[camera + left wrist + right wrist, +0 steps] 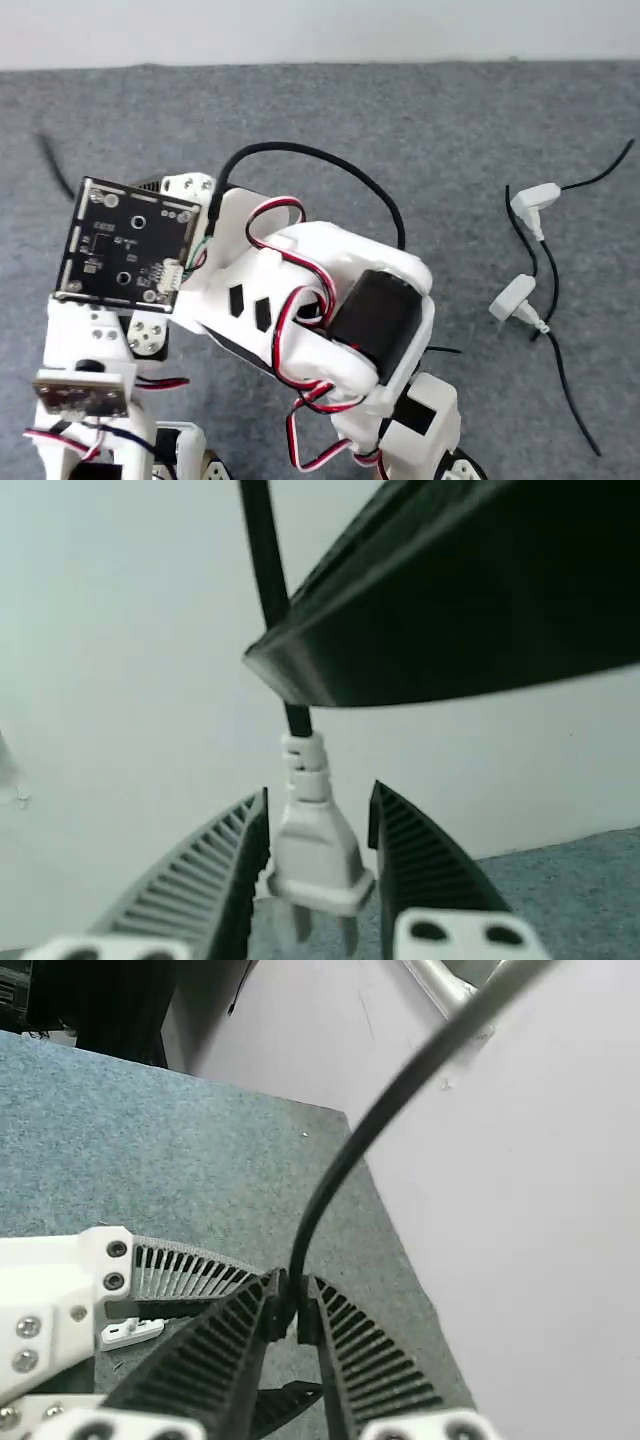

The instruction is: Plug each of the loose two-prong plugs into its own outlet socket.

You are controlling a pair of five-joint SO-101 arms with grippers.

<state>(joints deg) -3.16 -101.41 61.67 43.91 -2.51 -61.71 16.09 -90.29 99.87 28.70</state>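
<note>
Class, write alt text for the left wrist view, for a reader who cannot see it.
A white two-prong plug sits between the left gripper's black ribbed fingers, its black cord running past a dark angled panel. Grey carpet shows beyond.

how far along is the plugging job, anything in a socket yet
Done: two plugs are in their sockets. In hand: the left claw is part open around a white plug with its prongs down, and the right claw pinches a black cord. Left: the plug at the claws is still unplugged.
</note>
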